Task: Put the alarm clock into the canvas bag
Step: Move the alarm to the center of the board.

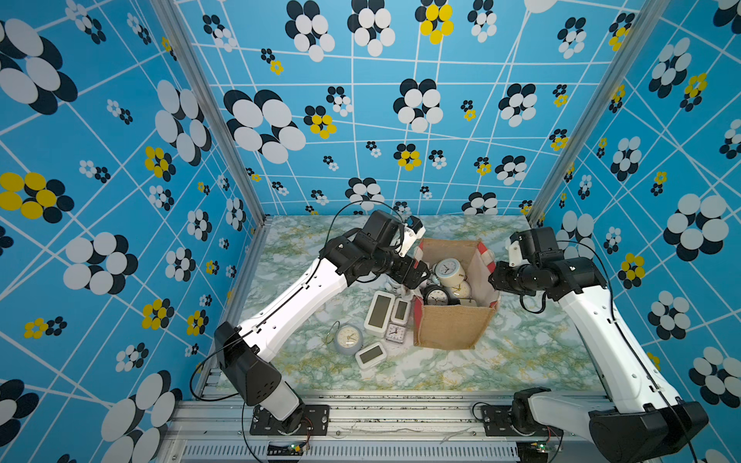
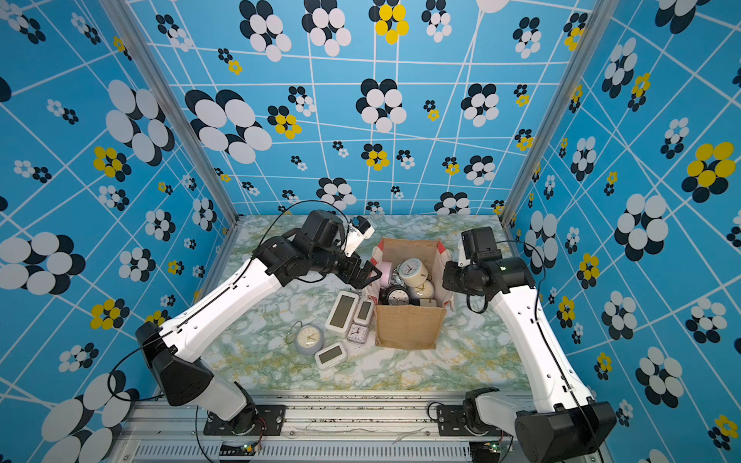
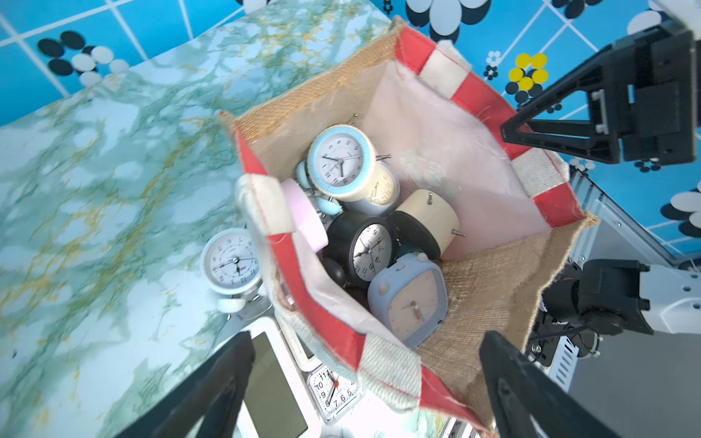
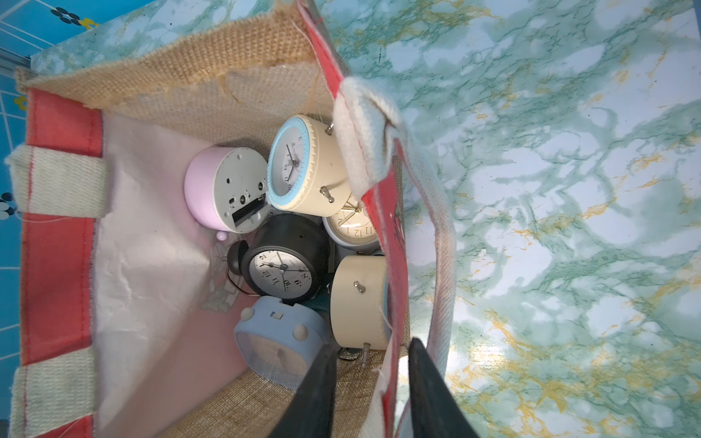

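The canvas bag stands open mid-table, a tan burlap tote with red side panels. Inside lie several alarm clocks: a blue-rimmed cream one, a black one, a pink one and a blue square one. Several more clocks lie left of the bag, among them a round pale-blue one and a small white square one. My left gripper hangs open and empty over the bag's left rim. My right gripper straddles the right red panel, jaws apart and not pinching it.
White digital clocks lie beside the bag's left wall. A white twin-bell clock rests against the bag's far left corner. The marble-patterned table is walled by blue flowered panels on three sides.
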